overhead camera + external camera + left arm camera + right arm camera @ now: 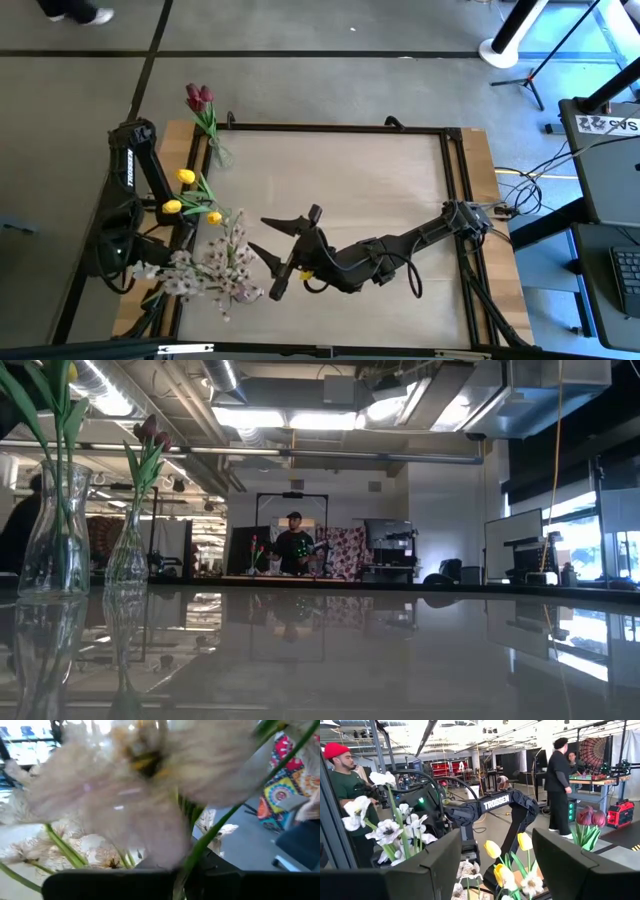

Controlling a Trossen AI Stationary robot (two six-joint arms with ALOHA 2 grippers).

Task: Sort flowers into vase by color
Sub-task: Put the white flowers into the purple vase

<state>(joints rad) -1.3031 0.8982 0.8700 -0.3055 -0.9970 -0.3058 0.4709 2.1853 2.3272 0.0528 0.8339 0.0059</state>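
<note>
One white spray [215,268] clamped in left pincer [160,262].

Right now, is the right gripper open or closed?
Open. The right gripper has its two fingers spread wide apart in the high view, with nothing between them, and the right wrist view shows a clear gap facing the yellow tulips.

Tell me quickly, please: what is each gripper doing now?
Left gripper: shut on the white blossom spray.
Right gripper: open, holding nothing.
</note>
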